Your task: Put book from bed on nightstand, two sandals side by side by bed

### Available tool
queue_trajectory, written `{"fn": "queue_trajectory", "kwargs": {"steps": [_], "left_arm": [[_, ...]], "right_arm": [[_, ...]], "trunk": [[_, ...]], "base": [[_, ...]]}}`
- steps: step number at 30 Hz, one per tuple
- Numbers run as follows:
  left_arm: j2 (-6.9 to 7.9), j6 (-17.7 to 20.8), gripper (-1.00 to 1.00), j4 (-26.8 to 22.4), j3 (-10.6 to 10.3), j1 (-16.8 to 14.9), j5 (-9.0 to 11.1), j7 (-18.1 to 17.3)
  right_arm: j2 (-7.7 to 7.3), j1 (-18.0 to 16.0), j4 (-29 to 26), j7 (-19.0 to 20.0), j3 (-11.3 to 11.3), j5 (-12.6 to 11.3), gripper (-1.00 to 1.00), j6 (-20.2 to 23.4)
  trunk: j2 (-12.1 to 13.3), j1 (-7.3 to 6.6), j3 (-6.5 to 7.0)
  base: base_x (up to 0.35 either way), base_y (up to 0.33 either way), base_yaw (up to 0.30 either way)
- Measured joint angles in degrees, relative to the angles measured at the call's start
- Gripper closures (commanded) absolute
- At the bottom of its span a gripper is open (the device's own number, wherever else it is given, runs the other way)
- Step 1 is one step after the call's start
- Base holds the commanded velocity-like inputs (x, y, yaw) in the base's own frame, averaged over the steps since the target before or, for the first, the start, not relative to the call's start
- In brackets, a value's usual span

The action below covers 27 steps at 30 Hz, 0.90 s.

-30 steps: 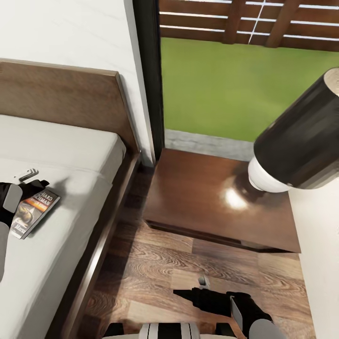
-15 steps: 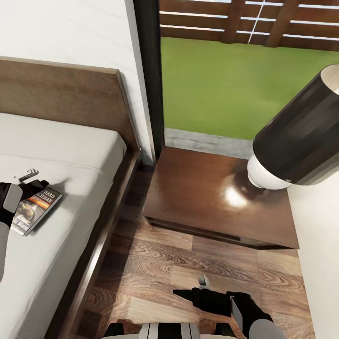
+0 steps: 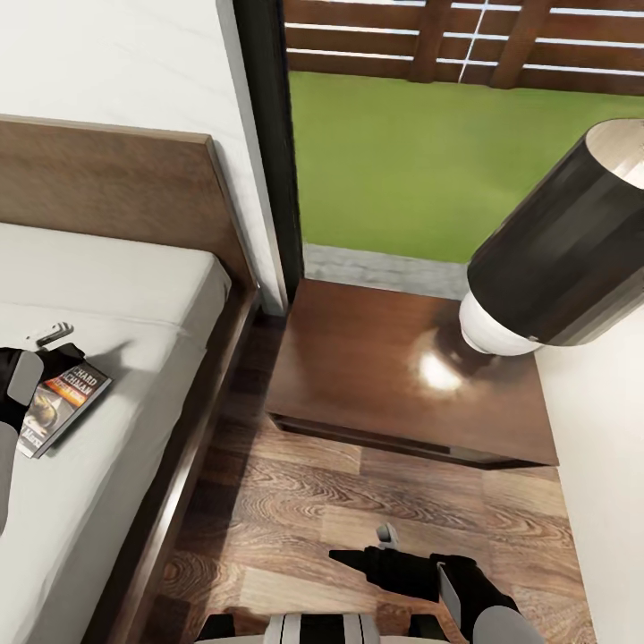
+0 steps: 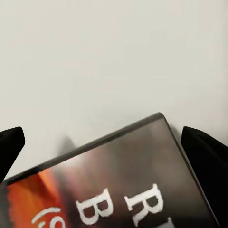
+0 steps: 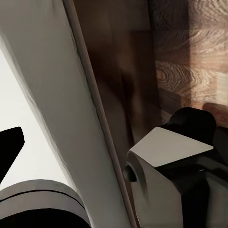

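The book (image 3: 64,402) lies flat on the bed's pale mattress (image 3: 125,295), near its side edge. It has a dark cover with an orange band and white lettering. My left gripper (image 3: 61,347) hovers at the book's upper end and is open. In the left wrist view the book (image 4: 118,180) sits between the two black fingertips (image 4: 10,145), which are spread wide. My right gripper (image 3: 368,547) hangs open, low over the wood floor in front of my base. The nightstand (image 3: 376,376) stands right of the bed. The sandals are out of view.
A lamp (image 3: 555,259) with a black shade and a white base takes up the nightstand's right part. Behind it a black-framed window (image 3: 268,152) shows lawn and fence. A strip of plank floor (image 3: 358,501) separates the bed frame (image 3: 192,465) from the nightstand. A white wall is at the right.
The whole picture has slid a little to the left, so the camera moved. The left gripper stays over the book's upper end. The right arm holds its pose.
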Motion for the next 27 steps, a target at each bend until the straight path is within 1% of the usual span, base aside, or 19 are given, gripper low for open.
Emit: {"fn": "queue_trajectory", "kwargs": {"steps": [3, 5, 7, 9, 17, 22, 27], "left_arm": [[0.00, 0.02, -1.00, -0.01, -0.01, 0.00, 0.00, -0.01], [0.01, -0.03, -1.00, 0.10, 0.03, -0.01, -0.33, 0.11], [-0.02, -0.19, -1.00, 0.34, 0.03, -0.01, 0.31, -0.02], [-0.02, -0.18, -1.00, 0.45, 0.01, -0.01, 0.47, -0.09], [-0.02, -0.16, -1.00, 0.48, 0.00, 0.00, 0.54, -0.13], [-0.02, -0.15, -1.00, 0.38, 0.01, 0.00, 0.62, -0.12], [-0.01, -0.21, -1.00, 0.32, 0.02, 0.00, 0.47, -0.03]], "right_arm": [[0.00, 0.00, 0.00, 0.00, 0.00, 0.00, -1.00, 0.00], [0.00, 0.00, 0.00, 0.01, 0.00, -0.01, -1.00, 0.00], [0.00, 0.01, -0.01, 0.01, 0.00, -0.01, -1.00, 0.00], [0.00, 0.00, 0.00, 0.01, 0.00, -0.01, -1.00, 0.00], [0.00, 0.00, 0.00, 0.00, 0.00, 0.00, -1.00, 0.00], [0.00, 0.00, 0.00, 0.00, 0.00, 0.00, -1.00, 0.00], [0.00, 0.00, 0.00, 0.00, 0.00, 0.00, -1.00, 0.00]], "trunk": [[0.00, 0.00, 0.00], [0.00, 0.00, 0.01], [0.00, 0.00, 0.04], [0.00, 0.00, 0.06], [0.00, 0.00, 0.08], [0.00, 0.03, 0.08], [0.00, 0.01, 0.08]], "base": [[0.000, 0.000, -0.029], [0.000, 0.000, -0.181], [0.000, 0.000, -0.196], [0.000, 0.000, -0.100], [-0.004, 0.000, -0.018], [-0.181, 0.000, -0.001], [-0.052, 0.000, 0.000]]}}
